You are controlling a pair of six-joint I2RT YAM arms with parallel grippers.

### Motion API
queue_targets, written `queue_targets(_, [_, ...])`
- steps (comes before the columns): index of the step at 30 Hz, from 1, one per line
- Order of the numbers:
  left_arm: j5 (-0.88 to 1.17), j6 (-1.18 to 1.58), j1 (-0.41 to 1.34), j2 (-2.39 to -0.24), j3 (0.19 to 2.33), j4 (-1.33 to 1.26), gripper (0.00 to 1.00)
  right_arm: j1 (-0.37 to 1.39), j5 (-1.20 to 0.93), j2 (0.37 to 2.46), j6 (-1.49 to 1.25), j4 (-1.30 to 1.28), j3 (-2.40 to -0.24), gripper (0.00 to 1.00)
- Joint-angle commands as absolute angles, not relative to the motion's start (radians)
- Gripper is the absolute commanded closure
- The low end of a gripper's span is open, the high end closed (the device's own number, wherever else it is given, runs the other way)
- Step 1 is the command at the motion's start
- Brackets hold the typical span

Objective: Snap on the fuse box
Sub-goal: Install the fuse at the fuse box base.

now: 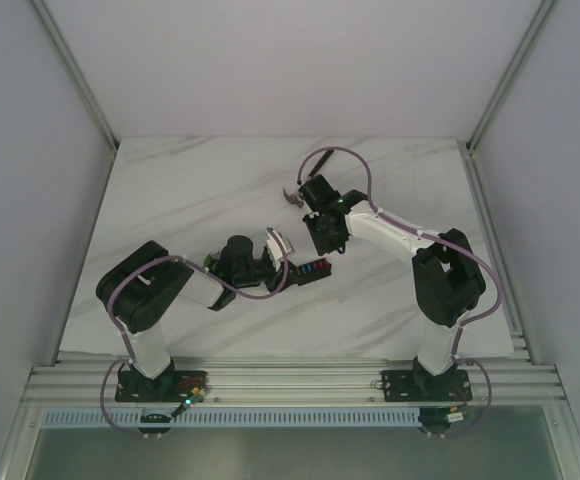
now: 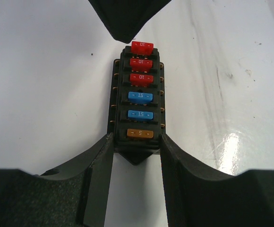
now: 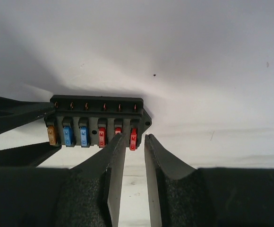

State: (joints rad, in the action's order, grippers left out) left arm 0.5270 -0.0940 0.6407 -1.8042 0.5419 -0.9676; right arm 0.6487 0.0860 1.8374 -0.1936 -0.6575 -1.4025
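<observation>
Near the middle of the desk (image 1: 190, 200), a touch toward 4 o'clock in the top view: the fuse box (image 2: 138, 106), stretched long-ways between both arms. Whether resting on the desk or lifted just off it, cannot tell.

Pinched at one short end by the left claw (image 2: 137, 144), set in from 9 o'clock. Fingers (image 2: 99, 161) pressed against the two long sides of the black housing, level with the orange fuse (image 2: 140, 134).

From the left wrist, a single row of six fuses running from 6 to 12 o'clock: orange marked 5 nearest, then two blue fuses (image 2: 140, 97) marked 15, then three red fuses (image 2: 141, 63) marked 10. Last red one at the very 12 o'clock end, just below a dark tip of the right claw (image 3: 133, 142).

Right claw poised from 12 o'clock in the top view, over the red end of the box. From its own wrist: narrowly spread, not pressed together, with that end red fuse standing in the gap. Close against the 9 o'clock finger; a thin slit of pale desk showing toward the 3 o'clock finger. Actual contact with the fuse: cannot tell. Along the housing's far edge, a line of small brass-coloured contacts (image 3: 104, 106). At 9 o'clock in the same view, the left claw's two dark fingers around the orange end.
</observation>
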Motion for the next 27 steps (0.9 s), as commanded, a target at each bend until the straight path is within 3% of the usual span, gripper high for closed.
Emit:
queue_targets(1, [0.594,-0.152,0.634,-1.833,0.552,-0.894,0.56,0.646,0.105,1.824,-0.229,-0.701,-1.391,0.71])
queue_targets(27, [0.601,-0.144,0.63,-1.854,0.572,-0.879,0.56,0.643,0.1,1.864,-0.267,-0.711,-1.35,0.81])
